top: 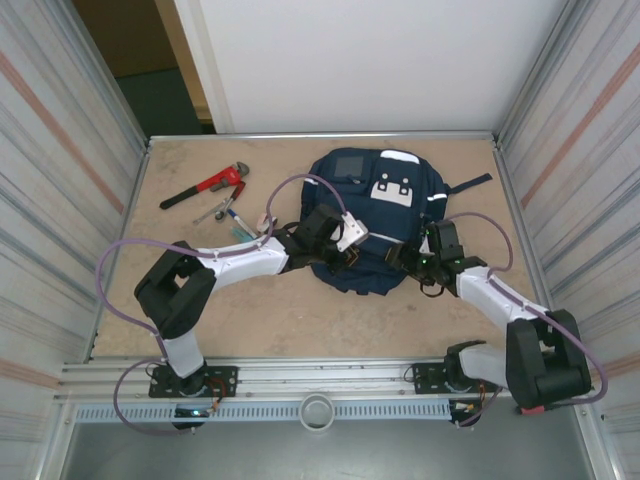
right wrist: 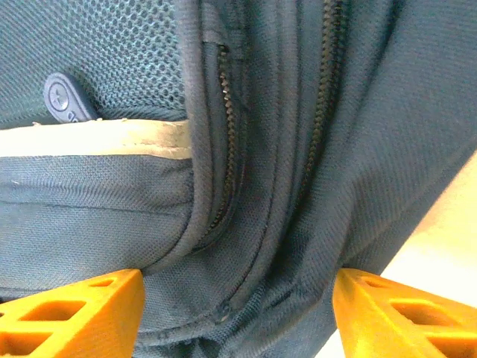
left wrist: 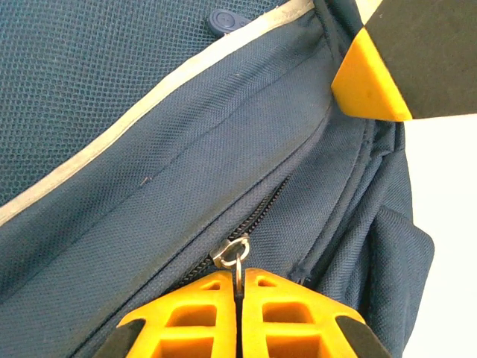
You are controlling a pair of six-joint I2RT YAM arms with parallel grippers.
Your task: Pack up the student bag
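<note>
The left gripper is pinched together on the metal zipper pull of the student bag. The zipper runs away up the navy fabric below a pale reflective stripe. The right gripper stands with its jaws apart, straddling a fold of the bag's side without clamping it.

The bag lies flat mid-counter, between the two arms. A red pipe wrench sits well apart to the left.

The thin pull looks likely to slip from the pinch if tugged at an angle. With nothing anchoring the bag, it may slide along with the pull, or loose fabric may jam the teeth.

No brand name can be read. The white patches show no readable lettering, and any marking on the small rubber tab is too faint to make out.
</note>
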